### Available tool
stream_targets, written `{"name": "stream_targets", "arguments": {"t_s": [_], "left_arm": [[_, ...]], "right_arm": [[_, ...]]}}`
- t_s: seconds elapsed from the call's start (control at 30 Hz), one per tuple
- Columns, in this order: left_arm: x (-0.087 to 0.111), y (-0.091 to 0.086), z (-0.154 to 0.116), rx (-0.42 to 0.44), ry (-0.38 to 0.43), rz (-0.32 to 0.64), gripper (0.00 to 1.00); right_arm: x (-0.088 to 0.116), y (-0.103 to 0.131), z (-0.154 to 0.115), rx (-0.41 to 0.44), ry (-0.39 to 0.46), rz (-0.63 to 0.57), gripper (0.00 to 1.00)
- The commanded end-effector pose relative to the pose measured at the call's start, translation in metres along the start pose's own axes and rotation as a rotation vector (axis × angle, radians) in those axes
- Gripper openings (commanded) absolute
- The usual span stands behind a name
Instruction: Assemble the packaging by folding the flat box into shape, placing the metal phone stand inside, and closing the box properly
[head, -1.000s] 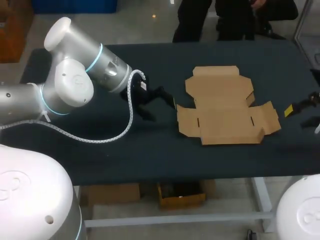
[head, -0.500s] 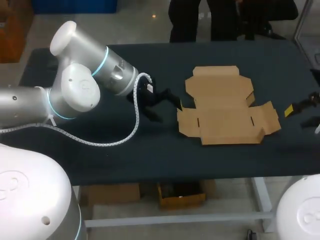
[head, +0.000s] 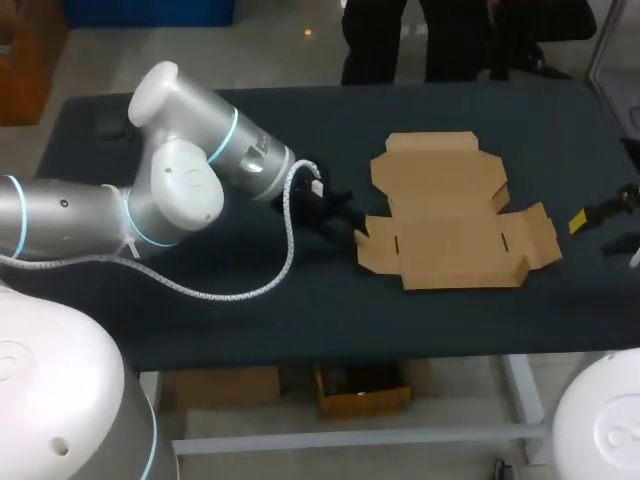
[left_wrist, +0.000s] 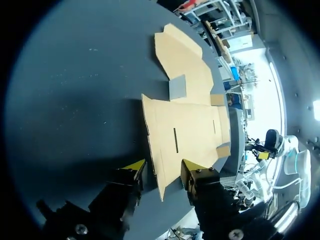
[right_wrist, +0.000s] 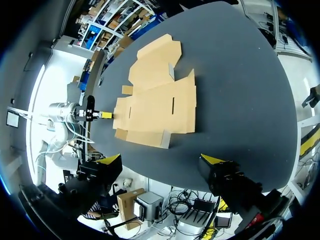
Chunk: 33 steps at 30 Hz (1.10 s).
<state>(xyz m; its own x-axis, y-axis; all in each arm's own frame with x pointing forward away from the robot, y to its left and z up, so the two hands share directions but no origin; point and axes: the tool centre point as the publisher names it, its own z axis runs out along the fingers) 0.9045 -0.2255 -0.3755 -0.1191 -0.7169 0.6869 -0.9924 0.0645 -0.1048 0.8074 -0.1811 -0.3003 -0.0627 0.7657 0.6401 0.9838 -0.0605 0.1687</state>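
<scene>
Dark tabletop (head: 200, 300) filled the scene, with a flat cardboard box (head: 450, 215) lying unfolded on it. At the box's left edge sat the left gripper (left_wrist: 162, 167), its fingers apart and holding nothing, the box's near corner showing between them. Well off the box's right side, the right gripper (right_wrist: 161, 160) had its fingers spread wide, also holding nothing. No phone stand appeared in any view. Folding looked not yet begun. To do it well, the left fingers would probably need to go low and level under a flap's edge and lift without creasing it. Only the left wrist view showed the corner between the fingertips; overhead, the dark gripper hid it.
</scene>
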Motion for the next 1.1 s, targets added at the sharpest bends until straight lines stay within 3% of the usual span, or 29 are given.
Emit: {"name": "stream_targets", "arguments": {"t_s": [0.03, 0.27, 0.43, 0.63, 1.1], "left_arm": [[-0.003, -0.010, 0.014, -0.022, 0.010, 0.001, 0.34], [-0.009, -0.015, 0.024, -0.047, 0.024, -0.002, 0.27], [-0.014, -0.017, 0.025, -0.053, 0.024, -0.027, 0.00], [-0.017, -0.012, 0.010, -0.032, 0.010, -0.075, 0.00], [-0.030, 0.018, -0.044, 0.026, -0.025, -0.084, 0.00]], "right_arm": [[0.000, 0.000, -0.001, 0.003, 0.004, 0.000, 1.00], [0.000, 0.000, -0.001, 0.003, 0.004, 0.000, 1.00], [0.000, 0.000, -0.001, 0.003, 0.004, 0.000, 1.00], [0.000, 0.000, -0.001, 0.003, 0.004, 0.000, 1.00], [0.000, 0.000, -0.001, 0.003, 0.004, 0.000, 1.00]]}}
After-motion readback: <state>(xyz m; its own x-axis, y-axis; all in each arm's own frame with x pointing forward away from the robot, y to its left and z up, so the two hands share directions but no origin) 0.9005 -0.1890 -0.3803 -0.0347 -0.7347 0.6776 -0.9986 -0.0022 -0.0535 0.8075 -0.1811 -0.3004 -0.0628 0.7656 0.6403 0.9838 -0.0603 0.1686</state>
